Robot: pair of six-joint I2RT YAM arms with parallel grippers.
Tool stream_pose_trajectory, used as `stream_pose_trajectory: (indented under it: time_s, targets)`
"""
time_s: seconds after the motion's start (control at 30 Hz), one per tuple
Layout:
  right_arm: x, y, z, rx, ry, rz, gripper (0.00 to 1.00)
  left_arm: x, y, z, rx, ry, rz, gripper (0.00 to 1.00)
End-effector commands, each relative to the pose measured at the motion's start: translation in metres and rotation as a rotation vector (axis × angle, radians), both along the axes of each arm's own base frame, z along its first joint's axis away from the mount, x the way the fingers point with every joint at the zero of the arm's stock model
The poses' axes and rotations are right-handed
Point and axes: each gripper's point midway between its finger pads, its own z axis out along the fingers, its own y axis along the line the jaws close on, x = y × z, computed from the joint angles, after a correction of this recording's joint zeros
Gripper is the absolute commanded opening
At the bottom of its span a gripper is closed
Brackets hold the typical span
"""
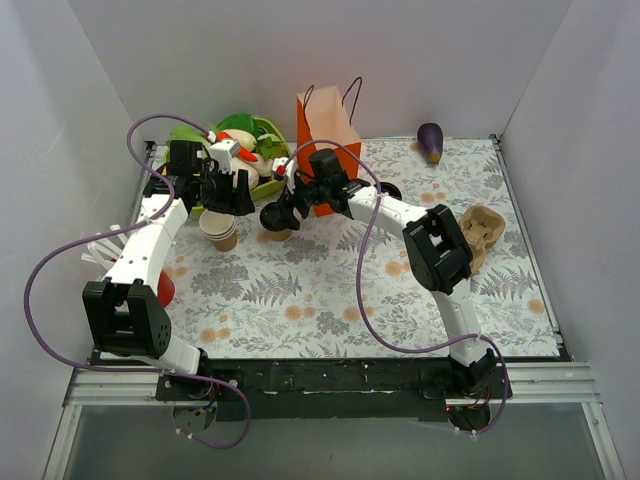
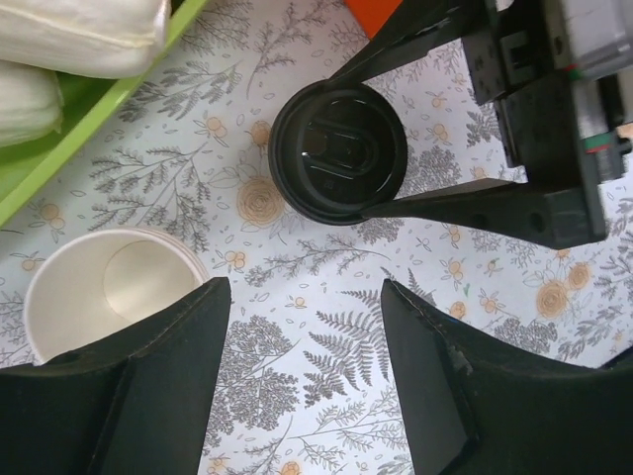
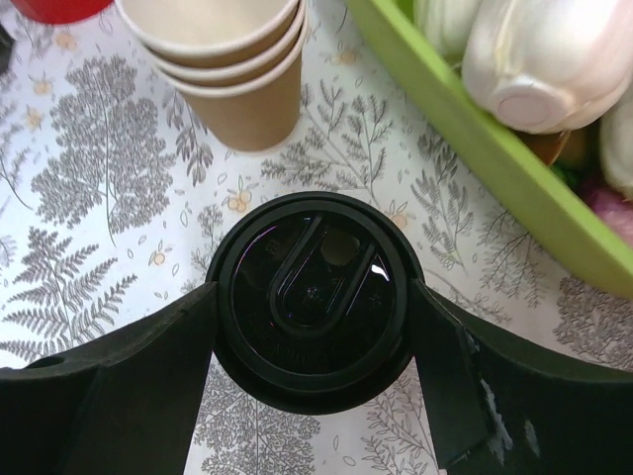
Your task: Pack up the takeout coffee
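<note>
- The cup [image 3: 312, 315] stands upright on the counter [image 1: 330, 290], just in front of the orange paper bag [image 1: 325, 125] and beside a stack of open cups [image 1: 222, 230].
- The right gripper [image 3: 312, 327] is set around the cup's black lid [image 2: 336, 151], one finger on each side. The pads appear to meet the rim, but the pictures do not settle whether pressure is applied, so a firm hold cannot be claimed.
- The left gripper [image 2: 302, 366] is held open and empty above the counter, between the open stack [image 2: 104, 292] and the cup.
- The step in hand is judged to be the setting of the black lid onto the cup.
- The grip for the later lift is best taken on the paper wall just under the lid rather than on the lid alone, since a lid may pop off under load.
- The squeeze is best kept gentle, as thin paper is likely to buckle.
- The cup is to be lifted straight up and kept level, so that nothing is tipped.
- The green tray [image 3: 475, 148] just beside the cup is to be cleared during the lift.
- The bag's mouth may need steadying by the free left gripper before the cup is lowered in.
</note>
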Motion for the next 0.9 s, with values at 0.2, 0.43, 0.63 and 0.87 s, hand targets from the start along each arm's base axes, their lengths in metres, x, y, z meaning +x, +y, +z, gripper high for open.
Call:
stream_pose_trajectory:
  time_s: [0.2,0.43,0.63,0.87]
  targets:
    - [-0.003,-0.003,0.004,-0.026,-0.065,-0.025,0.88,-0.012,-0.032,-0.004,-0.127,0.023,-0.096,0.63]
    - [-0.002,-0.005,0.009,-0.028,-0.081,-0.031,0.88,0.016,-0.048,-0.022,-0.197,0.080,-0.082,0.61]
    - [-0.005,-0.003,0.034,0.019,-0.089,-0.022,0.90,0.029,-0.046,-0.018,-0.183,0.074,-0.065,0.60]
    - [-0.012,-0.003,0.057,0.061,-0.080,-0.010,0.91,0.016,-0.025,0.014,-0.079,-0.043,-0.061,0.61]
